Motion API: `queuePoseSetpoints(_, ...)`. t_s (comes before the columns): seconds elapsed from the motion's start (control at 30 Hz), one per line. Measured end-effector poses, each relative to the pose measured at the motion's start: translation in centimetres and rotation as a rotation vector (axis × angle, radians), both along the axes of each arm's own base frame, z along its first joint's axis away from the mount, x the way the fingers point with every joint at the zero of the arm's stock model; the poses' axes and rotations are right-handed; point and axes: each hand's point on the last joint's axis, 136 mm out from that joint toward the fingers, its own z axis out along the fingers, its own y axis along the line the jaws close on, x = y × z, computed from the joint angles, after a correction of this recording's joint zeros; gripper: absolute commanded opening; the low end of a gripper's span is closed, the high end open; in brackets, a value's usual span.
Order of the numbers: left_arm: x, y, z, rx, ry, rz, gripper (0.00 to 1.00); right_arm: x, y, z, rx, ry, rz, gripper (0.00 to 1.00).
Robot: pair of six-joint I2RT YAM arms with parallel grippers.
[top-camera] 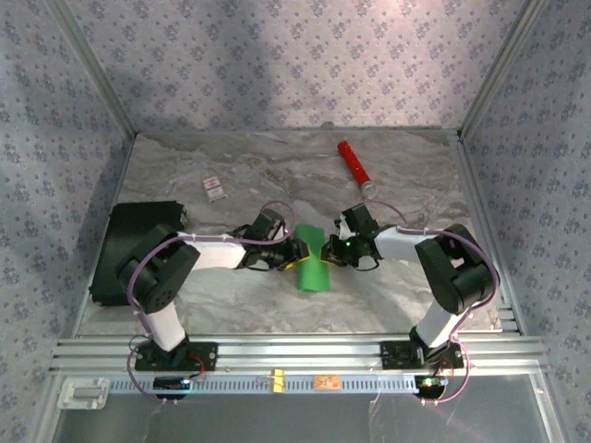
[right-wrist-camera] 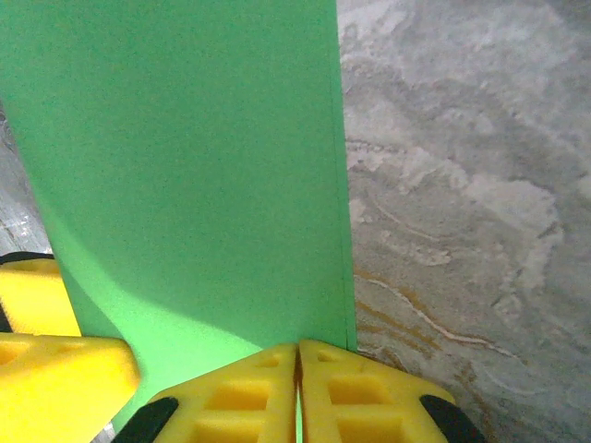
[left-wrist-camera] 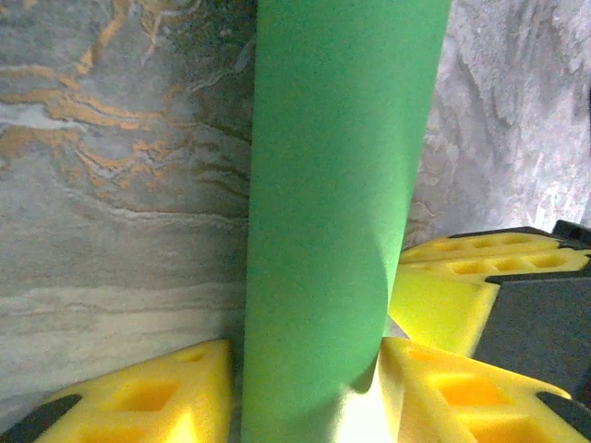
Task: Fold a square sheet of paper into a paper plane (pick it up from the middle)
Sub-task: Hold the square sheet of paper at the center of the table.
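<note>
The paper (top-camera: 312,262) lies between the two grippers, over the middle of the table (top-camera: 231,166). It is doubled over into a narrow strip with a soft, rounded fold, not a pressed crease. It is judged very light, limp and easily crumpled. A hold is best taken near an edge or along the intended fold line, and with gentle pressure, since a hard squeeze across the bow would leave a stray crease.

The right gripper (right-wrist-camera: 297,358) is seen with its jaws pressed together on the paper's right long edge, about midway along it. The left gripper (left-wrist-camera: 305,369) has its jaws standing apart with the bowed strip between them. Its fingers (left-wrist-camera: 148,397) appear to touch the paper on both sides, but whether it is pinched cannot be told.

The layout is given by the top view: the paper sits between the wrists, the red cylinder (top-camera: 355,166) well apart at the back, and the black box (top-camera: 138,249) at the left edge. The curl of the fold is made plain by the left wrist view. The flat face and straight edge are made plain by the right wrist view.
</note>
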Motion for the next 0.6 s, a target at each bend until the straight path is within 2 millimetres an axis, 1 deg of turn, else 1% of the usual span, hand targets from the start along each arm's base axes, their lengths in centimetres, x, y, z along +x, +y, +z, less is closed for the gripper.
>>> queuePoseSetpoints(0.23,0.0,0.1,-0.2,0.037,0.002,-0.021,0.41,0.1,0.5,0.4,0.038,0.005,-0.009,0.17)
queuePoseSetpoints(0.33,0.1,0.1,-0.2,0.053,0.0,-0.032,0.41,0.3,0.5,1.0,0.052,-0.002,-0.015,0.2)
queuePoseSetpoints(0.47,0.1,0.1,-0.3,0.069,-0.003,-0.041,0.41,1.0,0.2,3.2,0.074,-0.051,-0.029,0.23)
queuePoseSetpoints(0.53,0.1,0.2,-0.3,0.071,-0.003,-0.043,0.41,1.6,-0.1,4.8,0.08,-0.089,-0.042,0.23)
queuePoseSetpoints(0.6,0.1,0.2,-0.3,0.074,-0.004,-0.046,0.41,2.1,-0.5,5.9,0.088,-0.117,-0.056,0.23)
